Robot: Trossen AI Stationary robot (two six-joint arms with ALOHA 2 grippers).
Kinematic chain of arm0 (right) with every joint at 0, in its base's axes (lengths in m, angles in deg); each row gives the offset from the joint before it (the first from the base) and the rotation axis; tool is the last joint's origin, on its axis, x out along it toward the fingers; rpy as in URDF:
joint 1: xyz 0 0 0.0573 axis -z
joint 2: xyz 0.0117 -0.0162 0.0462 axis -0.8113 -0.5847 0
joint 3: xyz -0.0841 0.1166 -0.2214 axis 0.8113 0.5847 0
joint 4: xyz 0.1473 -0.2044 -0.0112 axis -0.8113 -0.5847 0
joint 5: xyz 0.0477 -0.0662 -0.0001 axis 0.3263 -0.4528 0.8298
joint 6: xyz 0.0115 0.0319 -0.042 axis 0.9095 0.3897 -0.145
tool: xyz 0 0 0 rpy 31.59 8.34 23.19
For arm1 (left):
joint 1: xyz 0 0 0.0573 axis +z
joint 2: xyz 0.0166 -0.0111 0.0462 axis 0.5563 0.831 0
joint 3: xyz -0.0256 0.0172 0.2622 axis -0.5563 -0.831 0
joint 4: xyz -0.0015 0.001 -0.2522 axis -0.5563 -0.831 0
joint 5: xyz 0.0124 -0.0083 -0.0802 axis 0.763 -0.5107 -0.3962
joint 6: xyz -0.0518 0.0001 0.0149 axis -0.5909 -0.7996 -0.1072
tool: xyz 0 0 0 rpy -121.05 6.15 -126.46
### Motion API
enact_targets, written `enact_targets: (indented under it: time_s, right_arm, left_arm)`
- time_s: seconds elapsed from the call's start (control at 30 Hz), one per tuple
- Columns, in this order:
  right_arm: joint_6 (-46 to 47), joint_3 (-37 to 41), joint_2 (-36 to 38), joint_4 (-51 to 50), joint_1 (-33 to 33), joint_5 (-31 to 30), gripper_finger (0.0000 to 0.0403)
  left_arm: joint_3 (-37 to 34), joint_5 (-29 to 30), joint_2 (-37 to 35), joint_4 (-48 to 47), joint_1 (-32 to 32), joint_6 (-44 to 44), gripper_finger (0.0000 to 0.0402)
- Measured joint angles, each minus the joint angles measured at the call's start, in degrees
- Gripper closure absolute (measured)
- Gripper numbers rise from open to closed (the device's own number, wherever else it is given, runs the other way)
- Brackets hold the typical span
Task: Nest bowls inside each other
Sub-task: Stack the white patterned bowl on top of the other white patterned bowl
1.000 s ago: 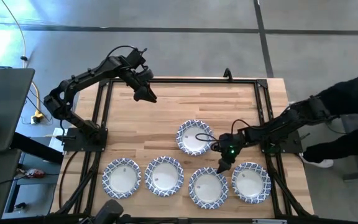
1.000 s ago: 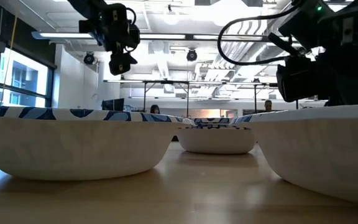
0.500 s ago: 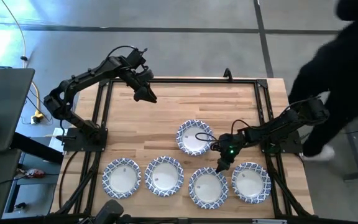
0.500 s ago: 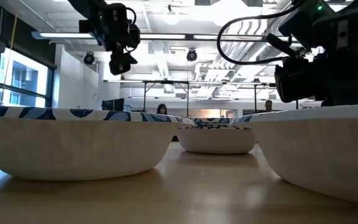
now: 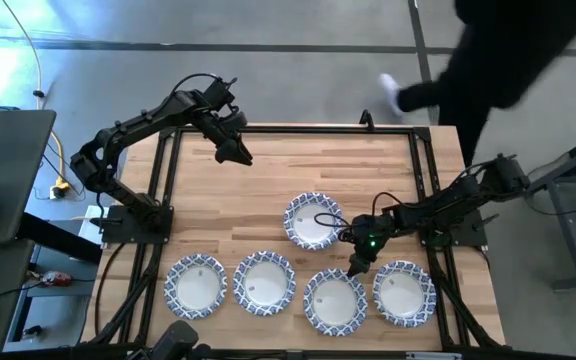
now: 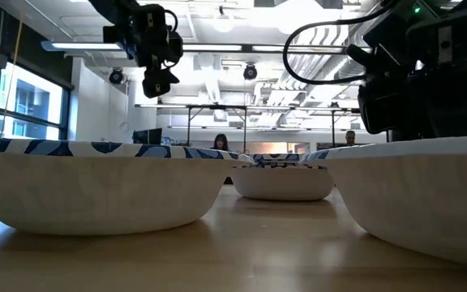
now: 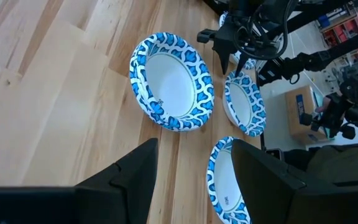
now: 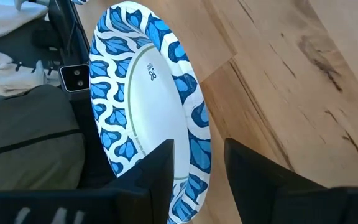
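Five blue-and-white rimmed bowls show in the high view. One bowl (image 5: 313, 220) sits alone mid-table. The other bowls rest in a near row: (image 5: 196, 285), (image 5: 264, 282), (image 5: 335, 300), (image 5: 404, 293). My right gripper (image 5: 356, 268) is low and open between the last two bowls. In its wrist view the right gripper (image 8: 197, 180) has a finger on each side of one bowl's rim (image 8: 194, 140). My left gripper (image 5: 236, 152) hangs open in the air over the far left of the table; its wrist view also shows the left gripper (image 7: 194, 168) open. My right gripper straddles the far right rim (image 8: 197, 155) of the third bowl in the near row, coming slanting down from the far side. One finger (image 8: 157, 180) is over the bowl's inside, the other (image 8: 253, 180) outside. I cannot tell whether either finger touches it.
Bare wood fills the far half of the table (image 5: 318, 160). A dark frame (image 5: 423, 180) runs around the table's edge. A person in dark clothes (image 5: 498, 50) is past the far right corner. In the low view two near bowls (image 6: 96, 186) (image 6: 428, 203) fill the foreground.
Both arms have kept almost still. The person in dark clothes has moved from beside the table's right edge toward its far right corner.
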Motion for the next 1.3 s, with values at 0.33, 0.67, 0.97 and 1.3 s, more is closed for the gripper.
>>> enact_targets:
  time_s: [0.33,0.67,0.97,1.3]
  right_arm:
    - [0.0,0.0,0.0,1.43,0.0,1.09,0.0272]
    - [0.44,0.02,-2.44,2.33,-0.94,0.66,0.0272]
    - [1.94,0.02,-4.76,7.42,-2.21,-0.37,0.0272]
    - [1.51,0.02,-4.76,7.56,-2.19,-0.09,0.0338]
  left_arm:
    - [0.0,0.0,0.0,0.0,0.0,0.0,0.0209]
    - [0.0,0.0,0.0,-0.02,0.0,-0.01,0.0209]
    - [0.0,0.02,0.0,-0.02,0.02,-0.02,0.0209]
    - [0.0,0.02,0.0,-0.09,0.0,-0.22,0.0209]
